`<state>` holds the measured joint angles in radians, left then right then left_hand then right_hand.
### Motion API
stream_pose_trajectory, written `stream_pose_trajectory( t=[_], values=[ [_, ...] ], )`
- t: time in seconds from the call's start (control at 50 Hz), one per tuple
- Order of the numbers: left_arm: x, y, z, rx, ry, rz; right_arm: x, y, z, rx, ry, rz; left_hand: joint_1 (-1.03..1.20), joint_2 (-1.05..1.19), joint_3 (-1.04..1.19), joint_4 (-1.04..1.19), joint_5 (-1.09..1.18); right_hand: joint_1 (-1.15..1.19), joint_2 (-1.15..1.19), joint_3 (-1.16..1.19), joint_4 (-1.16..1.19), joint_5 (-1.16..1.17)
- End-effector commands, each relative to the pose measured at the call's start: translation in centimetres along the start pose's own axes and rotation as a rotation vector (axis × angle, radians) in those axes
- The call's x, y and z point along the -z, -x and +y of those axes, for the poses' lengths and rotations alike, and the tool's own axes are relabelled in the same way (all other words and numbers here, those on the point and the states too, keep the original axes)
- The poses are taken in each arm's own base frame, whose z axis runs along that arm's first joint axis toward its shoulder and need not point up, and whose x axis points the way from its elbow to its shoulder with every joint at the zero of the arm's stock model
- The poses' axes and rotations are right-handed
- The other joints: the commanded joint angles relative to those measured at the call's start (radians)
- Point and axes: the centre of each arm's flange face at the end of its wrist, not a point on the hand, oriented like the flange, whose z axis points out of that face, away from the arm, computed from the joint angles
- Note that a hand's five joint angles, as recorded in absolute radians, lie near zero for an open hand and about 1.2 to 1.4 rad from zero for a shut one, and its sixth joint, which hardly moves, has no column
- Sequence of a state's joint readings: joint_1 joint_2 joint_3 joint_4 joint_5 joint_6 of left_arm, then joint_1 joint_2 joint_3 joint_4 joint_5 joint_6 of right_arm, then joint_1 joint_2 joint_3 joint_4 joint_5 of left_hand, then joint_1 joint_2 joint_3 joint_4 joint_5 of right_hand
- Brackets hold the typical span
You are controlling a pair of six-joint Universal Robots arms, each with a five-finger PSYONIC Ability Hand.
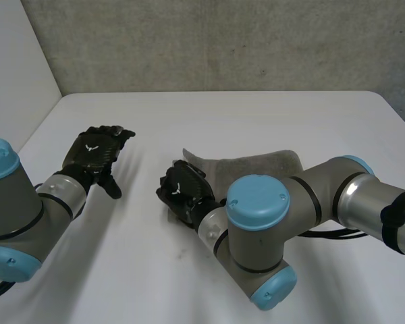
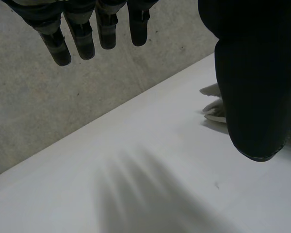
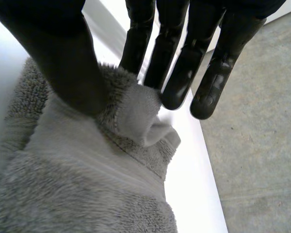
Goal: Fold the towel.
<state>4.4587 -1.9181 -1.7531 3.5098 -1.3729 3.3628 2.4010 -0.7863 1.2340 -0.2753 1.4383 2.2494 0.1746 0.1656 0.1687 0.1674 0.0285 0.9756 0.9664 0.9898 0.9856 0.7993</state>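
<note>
Towel (image 1: 256, 164) corner pinched in right hand (image 1: 182, 190); left hand (image 1: 94, 152) hovers flat.

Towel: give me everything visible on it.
The towel is grey, fluffy terry with a flat woven band. It lies rumpled near the middle of the white table, partly hidden behind the right arm. At one end, the right hand pinches a raised fold of it between thumb and fingers.
</note>
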Motion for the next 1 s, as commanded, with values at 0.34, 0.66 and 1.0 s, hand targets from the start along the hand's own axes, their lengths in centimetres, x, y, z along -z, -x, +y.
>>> stream_pose_trajectory(
  t=[0.34,0.66,1.0],
  values=[
    [0.0,-0.3,-0.1,-0.003,-0.005,0.008,9.4,-10.1,10.4,-0.457,0.348,0.255,0.000,0.009,0.006,0.007,-0.029,-0.751,-0.742,-0.765,-0.761,-0.749],
    [0.2,-0.9,-0.2,-0.006,-0.008,0.025,9.7,-11.2,14.8,-0.364,0.464,0.287,0.000,0.009,0.006,0.007,-0.029,0.421,0.430,0.406,0.411,0.422],
    [0.3,-0.2,-3.6,-0.021,-0.110,-0.008,0.8,0.3,-1.6,0.087,-0.062,-0.132,0.000,0.009,0.006,0.007,-0.029,0.421,0.430,0.406,0.411,0.422]
  ],
)
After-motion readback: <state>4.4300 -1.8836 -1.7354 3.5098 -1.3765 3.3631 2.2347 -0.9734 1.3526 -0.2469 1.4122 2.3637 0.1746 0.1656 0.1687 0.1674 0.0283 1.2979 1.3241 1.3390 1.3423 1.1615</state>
